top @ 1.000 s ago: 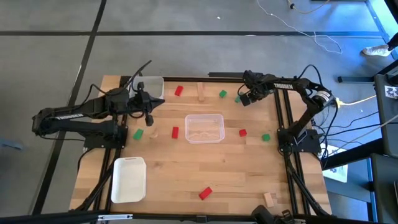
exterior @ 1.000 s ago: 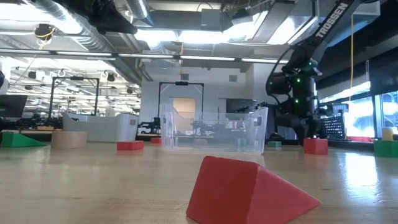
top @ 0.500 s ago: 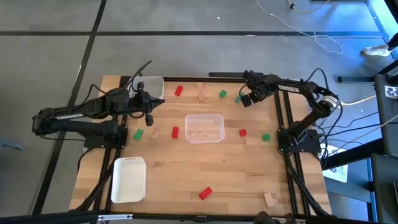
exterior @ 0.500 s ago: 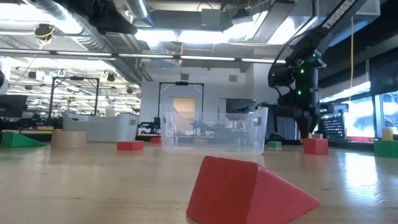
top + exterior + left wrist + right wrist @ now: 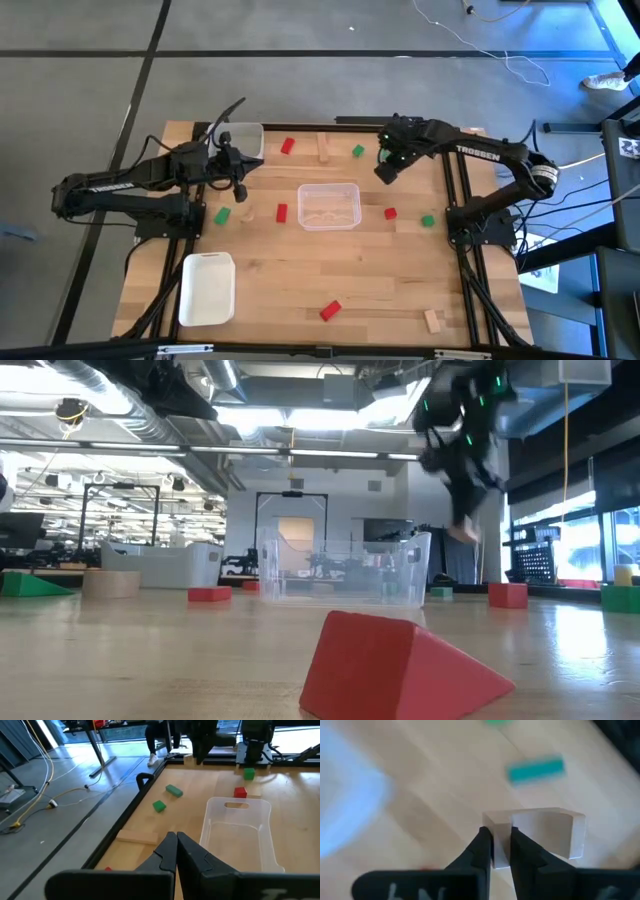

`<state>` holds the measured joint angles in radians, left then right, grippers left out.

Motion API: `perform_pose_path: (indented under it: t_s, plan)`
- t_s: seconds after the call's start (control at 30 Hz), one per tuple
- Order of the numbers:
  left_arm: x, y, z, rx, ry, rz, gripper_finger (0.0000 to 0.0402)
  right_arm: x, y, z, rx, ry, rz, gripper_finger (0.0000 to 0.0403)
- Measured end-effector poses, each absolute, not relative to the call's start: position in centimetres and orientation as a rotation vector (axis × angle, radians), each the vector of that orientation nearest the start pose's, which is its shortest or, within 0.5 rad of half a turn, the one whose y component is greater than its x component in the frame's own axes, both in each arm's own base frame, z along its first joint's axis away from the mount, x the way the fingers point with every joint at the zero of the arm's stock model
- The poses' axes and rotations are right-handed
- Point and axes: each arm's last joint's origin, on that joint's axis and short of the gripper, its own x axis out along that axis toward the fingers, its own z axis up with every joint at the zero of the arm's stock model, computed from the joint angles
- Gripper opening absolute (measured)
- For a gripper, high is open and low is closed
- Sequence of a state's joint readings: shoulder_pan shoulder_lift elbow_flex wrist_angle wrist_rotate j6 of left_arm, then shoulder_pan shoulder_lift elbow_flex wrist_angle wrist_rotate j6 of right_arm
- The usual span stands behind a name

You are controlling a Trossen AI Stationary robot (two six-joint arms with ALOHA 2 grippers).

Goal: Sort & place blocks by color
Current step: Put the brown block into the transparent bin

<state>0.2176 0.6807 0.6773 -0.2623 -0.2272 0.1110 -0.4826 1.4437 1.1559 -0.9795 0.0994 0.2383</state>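
Note:
My right gripper (image 5: pixel 385 172) hangs above the table's far right part, shut on a light-wood arch-shaped block (image 5: pixel 540 836); in the low view it is high over the table (image 5: pixel 463 532). My left gripper (image 5: pixel 240 190) is shut and empty (image 5: pixel 176 847), above the table left of the clear tray (image 5: pixel 329 206). Red blocks (image 5: pixel 288 146) (image 5: pixel 281 212) (image 5: pixel 390 213), green blocks (image 5: pixel 358 151) (image 5: pixel 222 215) (image 5: pixel 428 220) and a wooden bar (image 5: pixel 323 146) lie flat on the table. My right gripper pinches one end of the arch block (image 5: pixel 501 842) between its two fingers (image 5: pixel 481 847). The fingers come from above, pointing down. The block is lifted clear of the table, and the rest of it sticks out to one side of the fingers.
A white tray (image 5: pixel 207 288) stands near the front left and another tray (image 5: pixel 245 138) at the far left corner. A red wedge (image 5: pixel 331 310) and a wooden block (image 5: pixel 432 320) lie near the front edge. A green block (image 5: pixel 536 769) lies under the right gripper.
My right gripper has risen from just above the table to well above it and has gone a little toward the table's left and near edges. The light-wood block has come up with it, lifted clear.

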Motion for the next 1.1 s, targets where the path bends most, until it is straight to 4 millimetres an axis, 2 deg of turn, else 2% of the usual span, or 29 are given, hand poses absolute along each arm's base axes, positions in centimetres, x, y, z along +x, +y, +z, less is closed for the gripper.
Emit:
perform_pose_path:
  t_s: [0.13, 0.23, 0.33, 0.4, 0.53, 0.63, 0.8, 0.9, 1.1]
  plan:
    - [14.8, 3.9, 30.4, 0.114, 0.293, 0.425, 0.0000, 26.0, -10.4, 30.4, 0.339, 1.075, -0.471, 0.0042]
    - [14.8, 3.9, 30.4, 0.113, 0.293, 0.424, 0.0000, 27.1, -8.5, 32.8, 0.241, 1.013, -0.340, 0.0042]
    - [14.8, 3.9, 30.4, 0.113, 0.293, 0.424, 0.0000, 27.8, -6.5, 33.9, 0.126, 0.992, -0.217, 0.0042]
    - [14.8, 3.9, 30.4, 0.114, 0.293, 0.423, 0.0000, 28.3, -5.2, 33.8, 0.058, 1.002, -0.150, 0.0042]
    - [14.7, 3.9, 30.2, 0.144, 0.314, 0.416, 0.0000, 29.8, -3.4, 32.4, 0.005, 1.048, -0.066, 0.0042]
    - [14.6, 3.9, 29.8, 0.192, 0.368, 0.402, 0.0000, 31.2, -2.9, 30.9, -0.007, 1.091, -0.041, 0.0042]
    - [14.6, 3.8, 29.7, 0.206, 0.381, 0.381, 0.0000, 33.4, -3.1, 27.8, 0.010, 1.164, -0.038, 0.0042]
    - [14.6, 3.6, 29.5, 0.193, 0.391, 0.307, 0.0000, 34.8, -3.5, 25.9, 0.039, 1.189, -0.009, 0.0042]
    - [15.1, 3.3, 28.7, 0.085, 0.444, 0.187, 0.0000, 36.4, -4.1, 22.2, 0.055, 1.272, 0.020, 0.0042]
